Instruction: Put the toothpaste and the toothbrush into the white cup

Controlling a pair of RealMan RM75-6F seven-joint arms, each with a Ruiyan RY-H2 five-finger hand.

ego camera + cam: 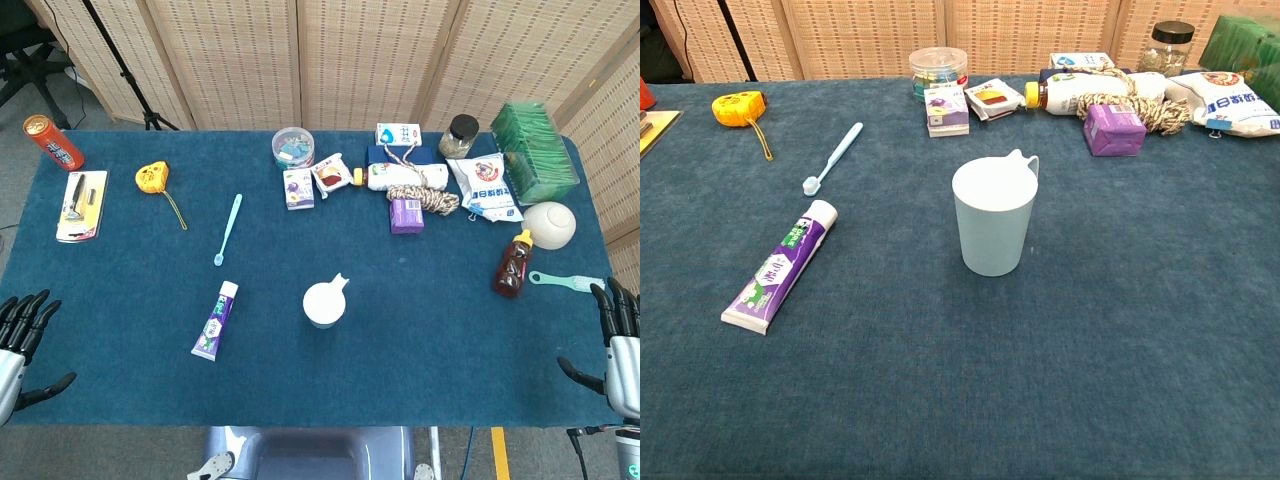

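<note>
The white cup [324, 302] [994, 216] stands upright near the middle of the blue table. A purple and white toothpaste tube [216, 321] [781, 266] lies flat to its left. Farther back on the left lies the light blue toothbrush [228, 229] [834, 157]. My left hand [18, 345] is at the table's front left edge, fingers spread and holding nothing. My right hand [617, 340] is at the front right edge, fingers also apart and empty. Neither hand shows in the chest view.
Packets, a plastic tub [293, 146], a jar [460, 135], rope [424, 197] and a green pack [533, 150] crowd the back. A sauce bottle [512, 264], white bowl [550, 224] and teal brush [566, 282] sit at the right. A yellow tape measure [152, 177], razor pack [82, 205] and red can [53, 142] lie far left.
</note>
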